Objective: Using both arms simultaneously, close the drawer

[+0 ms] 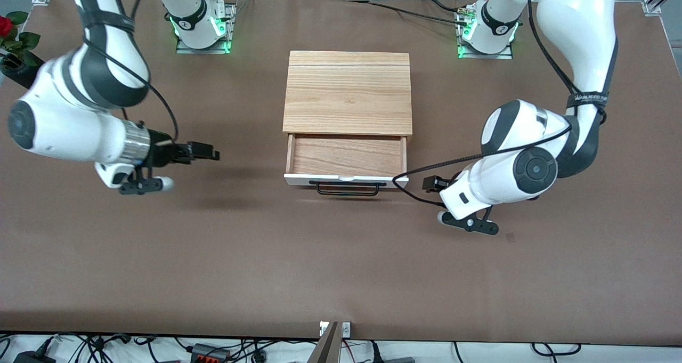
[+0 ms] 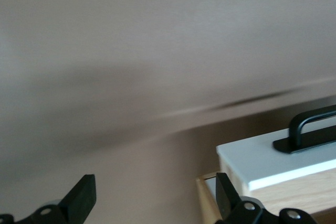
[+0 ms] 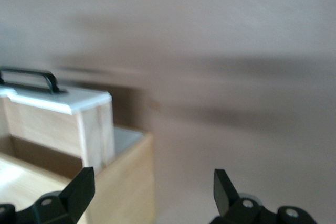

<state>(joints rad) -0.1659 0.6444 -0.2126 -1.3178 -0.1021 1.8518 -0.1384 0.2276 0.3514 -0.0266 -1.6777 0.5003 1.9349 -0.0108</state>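
Note:
The oak-coloured cabinet (image 1: 347, 91) stands mid-table. Its drawer (image 1: 346, 155) is pulled out toward the front camera and is empty, with the white front panel (image 1: 346, 180) and black handle (image 1: 347, 188) leading. My right gripper (image 1: 212, 153) is open and empty, over bare table beside the drawer toward the right arm's end, clearly apart from it. My left gripper (image 1: 427, 183) is open and empty, close beside the front panel's corner at the left arm's end. The left wrist view shows the panel (image 2: 273, 161) and handle (image 2: 310, 129) by my left gripper (image 2: 155, 198). The right wrist view shows the panel (image 3: 58, 100) and my right gripper (image 3: 152, 190).
A red rose (image 1: 6, 26) in a dark holder stands at the table edge at the right arm's end. Brown table (image 1: 341, 267) spreads around the cabinet. Cables hang along the edge nearest the front camera.

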